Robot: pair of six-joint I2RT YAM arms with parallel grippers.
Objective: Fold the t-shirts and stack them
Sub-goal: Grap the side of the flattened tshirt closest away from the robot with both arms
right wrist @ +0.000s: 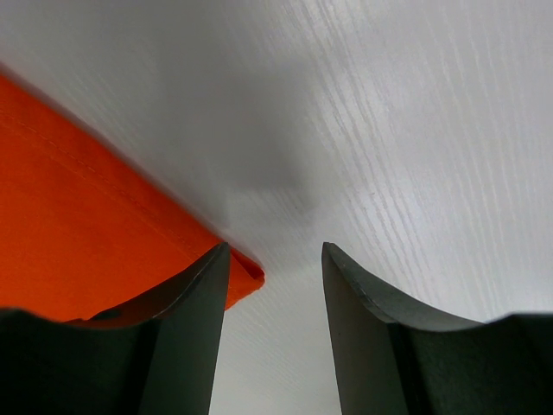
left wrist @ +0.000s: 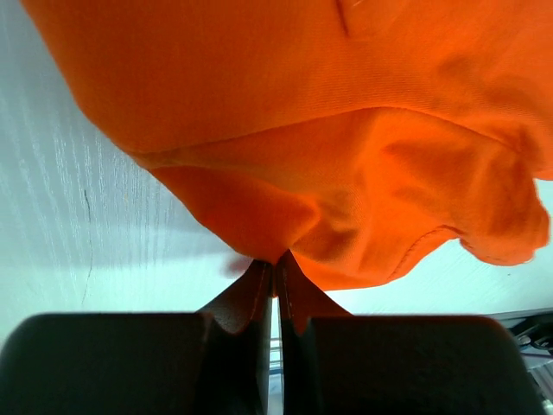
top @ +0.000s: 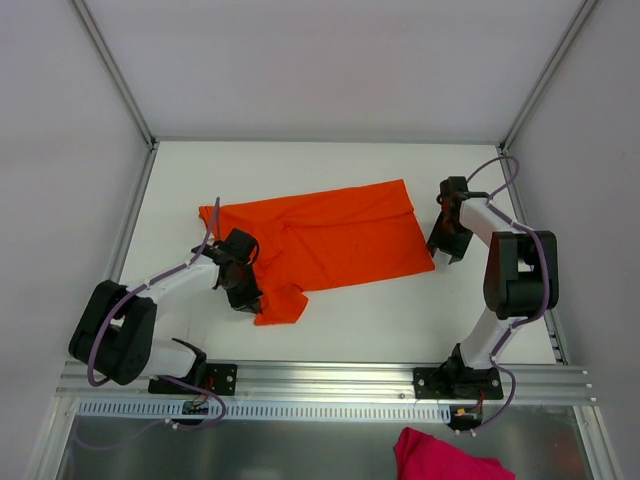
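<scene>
T-shirt (top: 340, 240), soft orange cloth, lies spread and rumpled on the white grained table (top: 380, 320). Left gripper (left wrist: 275, 264) is pinched tight on a bunched fold at its tips. Right gripper (right wrist: 275, 259) stands half open and empty, with the hem corner beside one finger.

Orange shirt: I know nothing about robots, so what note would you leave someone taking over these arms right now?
Left gripper: shut on the shirt, pinching fabric by its near sleeve.
Right gripper: open, low beside the shirt's right-hand corner, holding nothing.
Shirt: lies mostly flat on the table, far long side folded over in a straight strip.
Done: one fold made, one grip taken.
Left: finish folding the shirt, then stack it.
</scene>
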